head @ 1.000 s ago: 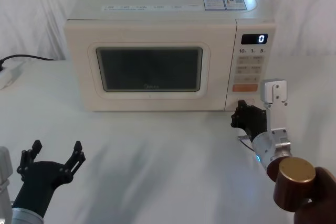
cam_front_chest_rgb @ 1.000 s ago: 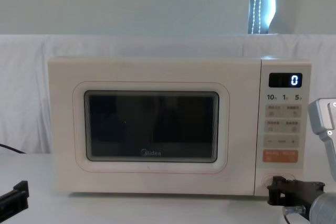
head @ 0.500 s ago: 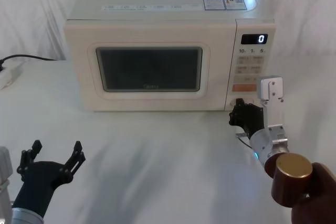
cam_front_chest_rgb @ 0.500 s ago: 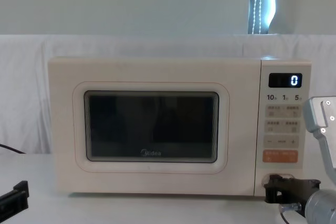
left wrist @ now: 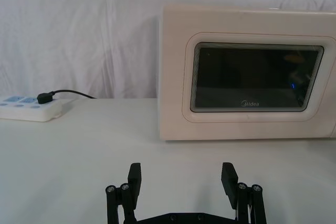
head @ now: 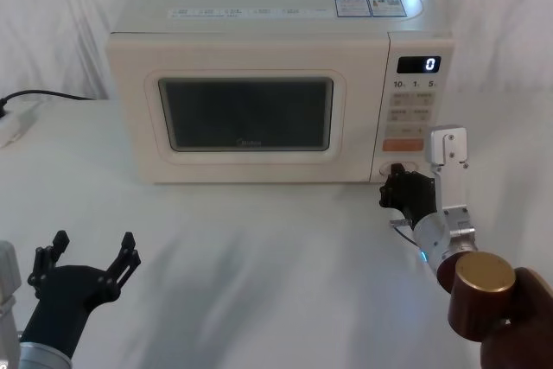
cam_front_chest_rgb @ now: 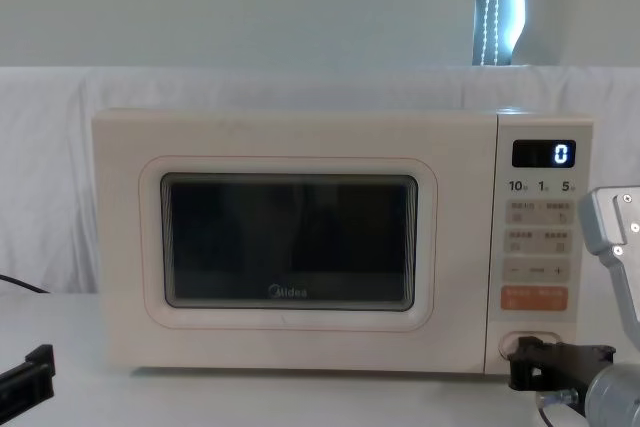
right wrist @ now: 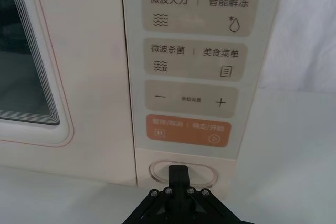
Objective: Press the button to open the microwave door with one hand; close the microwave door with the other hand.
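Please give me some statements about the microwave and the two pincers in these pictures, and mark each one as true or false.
1. The microwave door is shut. True.
2. The right pincer is at the orange key. False: its tip is at the oval button below the orange key.
3. The left pincer is open, low in front of the microwave and apart from it. True.
4. The display shows 5. False: it shows 0.
5. A power strip lies on the table, with a black plug in it. True.
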You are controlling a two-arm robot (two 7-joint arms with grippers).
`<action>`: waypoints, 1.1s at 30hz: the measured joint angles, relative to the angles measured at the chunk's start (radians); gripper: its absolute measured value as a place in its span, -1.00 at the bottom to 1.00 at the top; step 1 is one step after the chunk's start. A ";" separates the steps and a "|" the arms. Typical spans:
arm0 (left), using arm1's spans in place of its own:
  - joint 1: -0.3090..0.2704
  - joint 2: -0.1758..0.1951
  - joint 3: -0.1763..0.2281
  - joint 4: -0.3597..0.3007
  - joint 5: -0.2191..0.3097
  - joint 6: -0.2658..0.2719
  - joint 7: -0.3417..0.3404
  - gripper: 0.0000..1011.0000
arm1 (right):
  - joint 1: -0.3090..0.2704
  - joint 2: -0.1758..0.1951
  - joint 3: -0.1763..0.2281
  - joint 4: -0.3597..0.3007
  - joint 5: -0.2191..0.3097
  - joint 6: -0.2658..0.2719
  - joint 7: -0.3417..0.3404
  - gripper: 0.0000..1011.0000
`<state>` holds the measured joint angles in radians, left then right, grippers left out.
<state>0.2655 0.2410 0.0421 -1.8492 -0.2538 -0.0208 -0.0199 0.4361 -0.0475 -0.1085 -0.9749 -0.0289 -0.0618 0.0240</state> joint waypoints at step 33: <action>0.000 0.000 0.000 0.000 0.000 0.000 0.000 0.98 | 0.034 0.004 0.015 0.041 -0.002 -0.002 0.005 -1.00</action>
<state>0.2655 0.2410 0.0421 -1.8492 -0.2538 -0.0208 -0.0199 0.4702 -0.0436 -0.0932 -0.9343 -0.0305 -0.0634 0.0288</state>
